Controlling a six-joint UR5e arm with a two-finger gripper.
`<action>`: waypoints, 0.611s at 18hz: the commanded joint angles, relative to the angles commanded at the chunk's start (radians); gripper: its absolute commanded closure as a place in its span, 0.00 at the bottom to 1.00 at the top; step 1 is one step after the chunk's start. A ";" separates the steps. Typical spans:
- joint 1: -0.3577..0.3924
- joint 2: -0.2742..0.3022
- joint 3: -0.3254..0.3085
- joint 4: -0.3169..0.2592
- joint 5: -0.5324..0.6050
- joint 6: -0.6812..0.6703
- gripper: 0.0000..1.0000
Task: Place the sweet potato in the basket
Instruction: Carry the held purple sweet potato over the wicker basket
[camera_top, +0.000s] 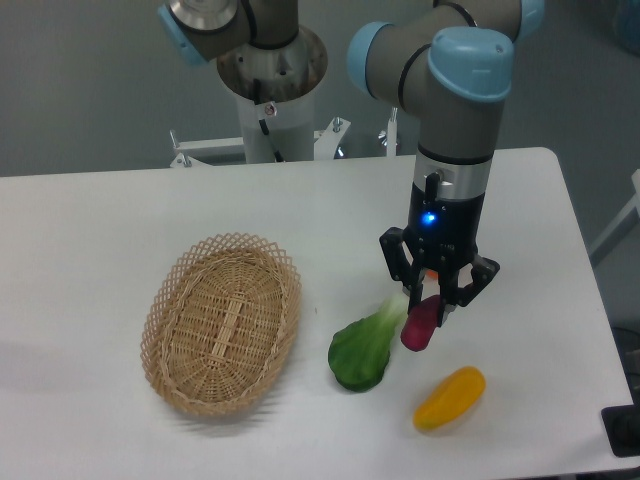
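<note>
The white, matte table (120, 230) fills most of the frame, its rounded far-right corner visible at upper right and its right edge running down toward the lower right. Behind it stands a plain grey wall; a white cylindrical pedestal (272, 110) with a metal bracket rises at upper centre. A dark object (624, 432) sits off the table at the lower right edge.

The grey robot arm with light-blue joint caps (455, 90) descends from the upper right of the frame, its wrist showing a small lit blue indicator. No brand, label or legible writing can be made out on any surface.

The oval, shallow, light tan woven wicker basket with scalloped rim (222, 322) lies at lower left of centre, holding nothing visible.

The green leafy vegetable with a pale stalk (365, 347) lies just right of the basket, well clear of its rim. The yellow-orange oblong pepper (450, 398) lies at lower right, apart from the other produce.

The black two-finger gripper (432, 303) is right of centre, fingers pointing down. The small magenta-purple sweet potato (421, 324) sits between the fingertips, its upper end within the jaws and its lower end tilted down-left, just beside the vegetable's stalk. The fingers appear closed against it; it is lifted off the table.
</note>
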 joint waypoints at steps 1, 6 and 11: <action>-0.008 0.000 0.000 0.000 0.000 -0.011 0.68; -0.058 0.009 -0.018 0.000 0.012 -0.072 0.68; -0.115 0.043 -0.063 0.008 0.021 -0.155 0.68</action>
